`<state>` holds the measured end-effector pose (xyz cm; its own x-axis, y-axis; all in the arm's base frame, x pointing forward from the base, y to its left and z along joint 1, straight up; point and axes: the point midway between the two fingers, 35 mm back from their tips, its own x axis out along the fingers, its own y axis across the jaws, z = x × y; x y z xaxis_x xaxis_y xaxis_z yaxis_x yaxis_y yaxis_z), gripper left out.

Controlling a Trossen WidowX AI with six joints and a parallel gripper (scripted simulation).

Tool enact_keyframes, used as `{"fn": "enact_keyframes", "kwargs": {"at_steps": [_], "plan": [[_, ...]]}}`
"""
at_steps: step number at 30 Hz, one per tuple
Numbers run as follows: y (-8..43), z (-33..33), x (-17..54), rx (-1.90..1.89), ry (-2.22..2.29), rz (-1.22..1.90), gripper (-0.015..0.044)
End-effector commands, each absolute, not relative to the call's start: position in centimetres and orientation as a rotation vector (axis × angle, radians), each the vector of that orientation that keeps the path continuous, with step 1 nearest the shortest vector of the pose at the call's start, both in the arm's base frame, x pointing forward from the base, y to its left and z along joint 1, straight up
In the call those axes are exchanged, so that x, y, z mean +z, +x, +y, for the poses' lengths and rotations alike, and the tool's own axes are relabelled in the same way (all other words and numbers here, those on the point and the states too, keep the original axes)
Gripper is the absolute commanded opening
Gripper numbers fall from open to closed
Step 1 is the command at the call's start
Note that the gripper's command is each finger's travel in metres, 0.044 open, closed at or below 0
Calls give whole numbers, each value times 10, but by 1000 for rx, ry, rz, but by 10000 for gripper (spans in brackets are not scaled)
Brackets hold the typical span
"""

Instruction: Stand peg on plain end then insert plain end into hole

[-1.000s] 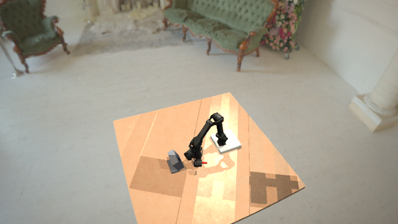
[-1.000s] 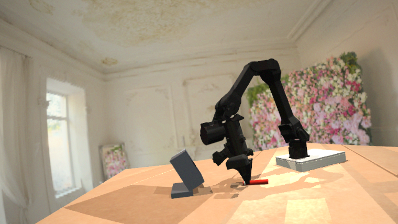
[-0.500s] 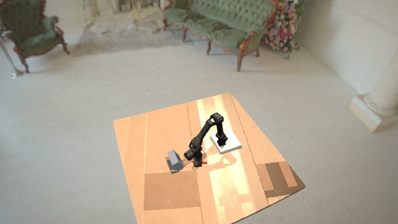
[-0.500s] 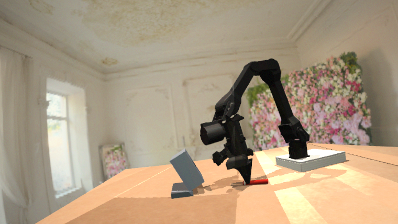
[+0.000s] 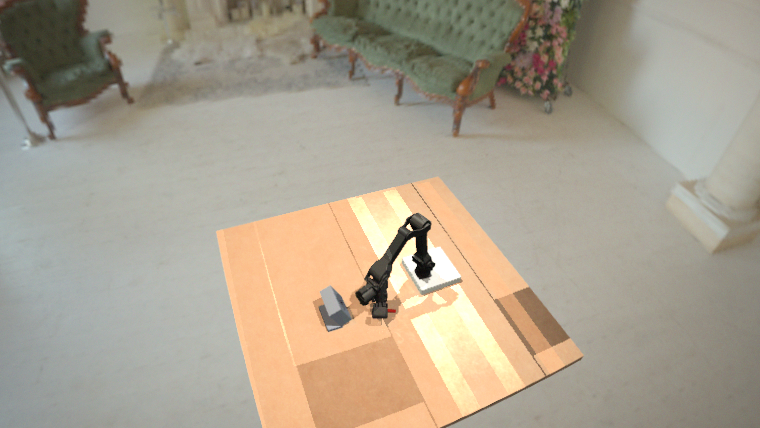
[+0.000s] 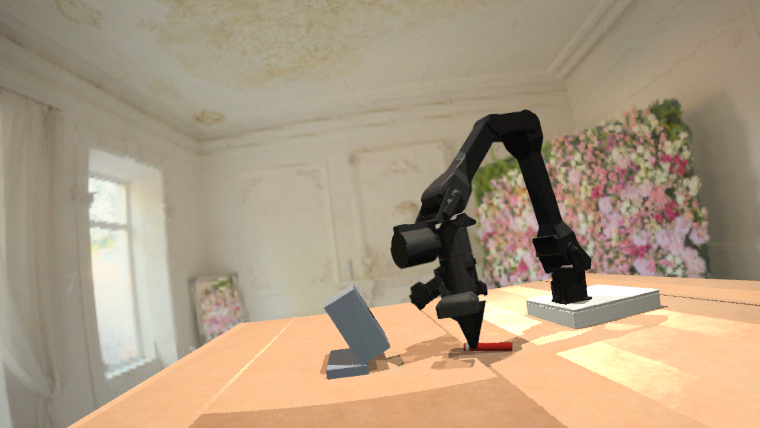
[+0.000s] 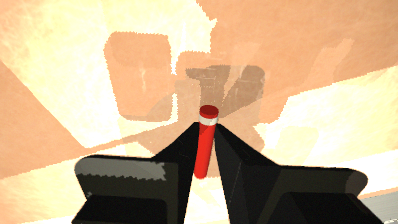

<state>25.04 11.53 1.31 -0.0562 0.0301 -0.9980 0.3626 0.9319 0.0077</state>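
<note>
The red peg point(image 5: 391, 311) point(image 6: 494, 346) point(image 7: 204, 150) lies about level at the table top, its plain end pointing toward the robot's base. Its white band shows just beyond the fingertips in the wrist view. My gripper point(image 6: 473, 346) point(image 7: 206, 127) points down and is shut on the peg near its banded end. The grey sloped panel point(image 5: 333, 303) point(image 6: 357, 324) stands to the left of the gripper in the top and exterior views. Its hole cannot be made out clearly from these views.
The robot's base stands on a white slab point(image 5: 446, 279) point(image 6: 611, 309) at the right of the gripper. The wooden table point(image 5: 276, 276) point(image 6: 297, 393) carries patches of light and shadow.
</note>
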Motion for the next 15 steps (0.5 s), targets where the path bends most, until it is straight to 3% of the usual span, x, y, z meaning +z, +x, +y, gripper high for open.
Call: {"fn": "enact_keyframes", "kwargs": {"at_steps": [1, 15], "plan": [[249, 115, 17, -285, 305, 1570, 50], [243, 118, 24, -297, 283, 1451, 50]]}}
